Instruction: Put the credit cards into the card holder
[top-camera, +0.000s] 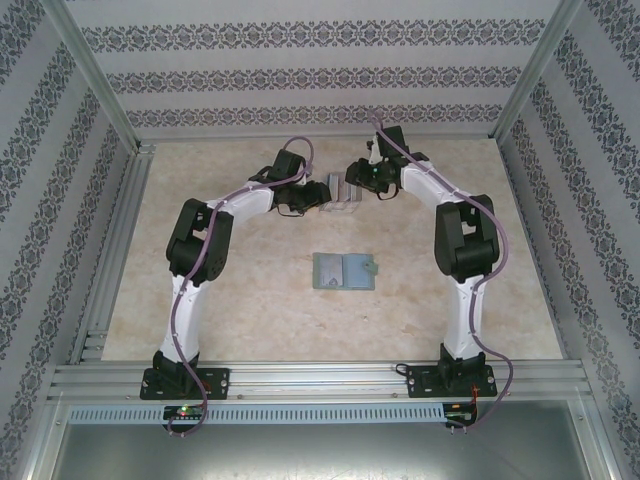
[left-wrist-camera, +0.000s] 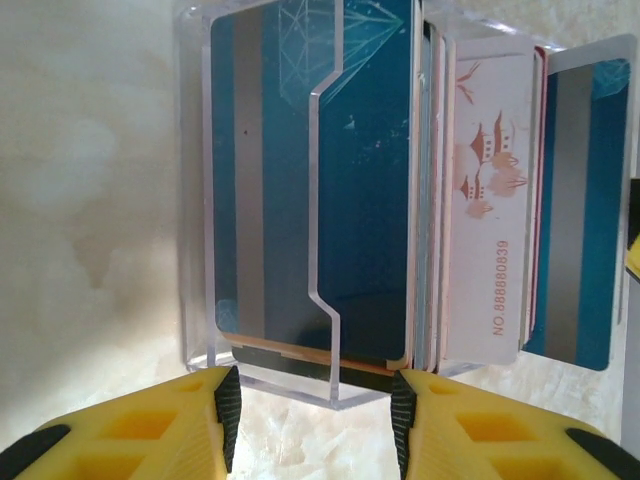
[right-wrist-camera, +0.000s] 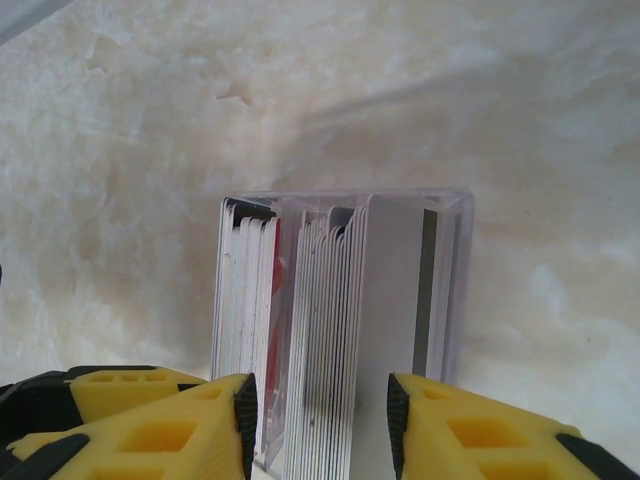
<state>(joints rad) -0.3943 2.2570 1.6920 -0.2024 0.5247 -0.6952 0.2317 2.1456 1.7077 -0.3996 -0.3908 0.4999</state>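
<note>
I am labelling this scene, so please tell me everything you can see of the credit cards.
The credit cards are thin plastic cards, several blue with grey stripes, one white with pink pagodas and a printed number. They stand on edge, packed in two groups, inside a clear plastic case resting on the marbled table.

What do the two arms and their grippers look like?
The left arm and right arm have white links, black joints and a purple cable along each. The left gripper and right gripper have yellow fingers with black pads.
</note>
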